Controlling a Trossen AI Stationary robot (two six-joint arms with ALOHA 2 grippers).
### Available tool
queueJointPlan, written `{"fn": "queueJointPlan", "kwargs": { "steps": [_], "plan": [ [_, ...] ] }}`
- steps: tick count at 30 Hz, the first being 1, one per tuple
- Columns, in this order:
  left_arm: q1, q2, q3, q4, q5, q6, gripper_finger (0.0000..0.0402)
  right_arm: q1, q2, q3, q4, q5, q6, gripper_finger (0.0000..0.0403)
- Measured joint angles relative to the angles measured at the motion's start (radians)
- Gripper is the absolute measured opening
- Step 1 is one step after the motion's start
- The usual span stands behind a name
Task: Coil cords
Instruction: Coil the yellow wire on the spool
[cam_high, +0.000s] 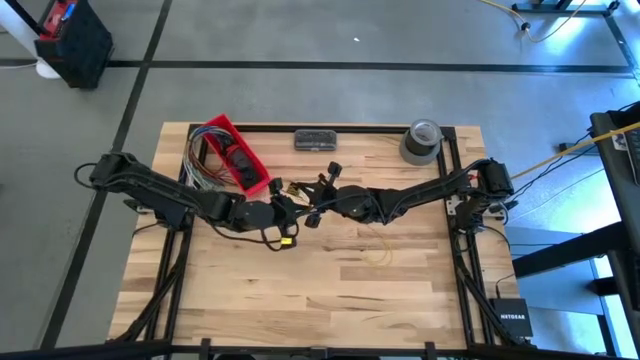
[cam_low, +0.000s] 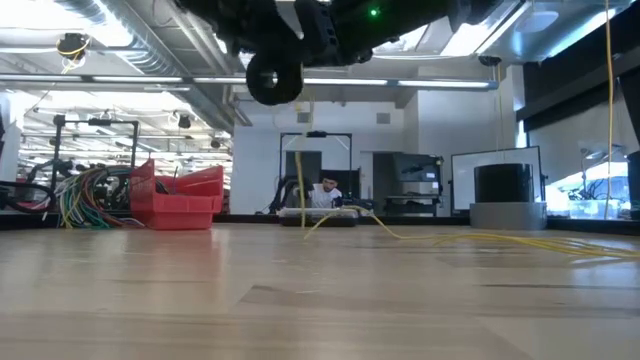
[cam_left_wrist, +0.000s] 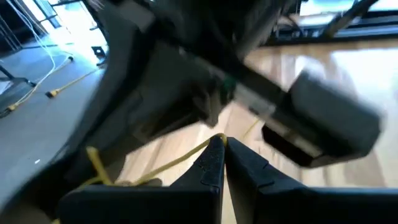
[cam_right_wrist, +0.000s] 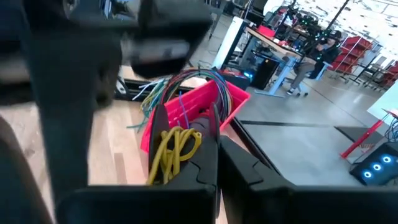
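Worktop (cam_high: 330, 290): your pale wood slab fills the middle of the overhead view, with both arms reaching in over its centre.
Left arm (cam_high: 160, 190): you see it come in from the left edge and stretch toward the middle.
Right arm (cam_high: 420, 195): it comes in from the right edge and meets the left arm near the centre.
Red bin (cam_high: 240, 155): it sits at the far left of the worktop, tilted on a diagonal, just beyond the left arm's wrist.
Wire bundle (cam_high: 200, 160): multicoloured wires spill from the red bin on its left side.
Tape roll (cam_high: 421, 140): a grey roll stands at the far right corner of the worktop.
Dark flat box (cam_high: 315, 139): it lies at the far edge, between the bin and the tape roll.
Left hand (cam_left_wrist: 224, 146): clenched, its two dark fingers pressed together on a yellow cord (cam_left_wrist: 155, 169) that trails away from the tips.
Right hand (cam_right_wrist: 214, 121): clenched too, holding a small bunch of yellow loops (cam_right_wrist: 175, 149) in front of the red bin.
Cord on the worktop (cam_high: 378, 250): a thin pale strand lies in a loose loop just right of centre, nearer you than the two hands; in the low view it runs across the wood toward the right.
Person (cam_low: 326, 193): someone sits far back in the room, beyond the worktop.
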Motion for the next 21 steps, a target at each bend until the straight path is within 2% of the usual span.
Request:
{"fn": "queueJointPlan", "kwargs": {
  "steps": [9,14,17,21],
  "plan": [
    [0.052,0.028,0.001,-0.034,-0.009,-0.002,0.0005,0.001,-0.123,-0.001,-0.010,-0.003,-0.007,0.0005],
    [0.055,0.037,0.006,-0.021,-0.014,0.002,0.0005,0.001,-0.197,-0.013,-0.023,-0.039,-0.023,0.0005],
    [0.055,0.036,0.005,-0.026,-0.009,0.018,0.0005,0.001,-0.243,-0.056,0.004,-0.055,-0.022,0.0005],
    [0.055,0.037,0.005,-0.032,-0.004,0.024,0.0005,0.000,-0.306,-0.190,0.159,-0.057,-0.020,0.0005]
  ]
}}
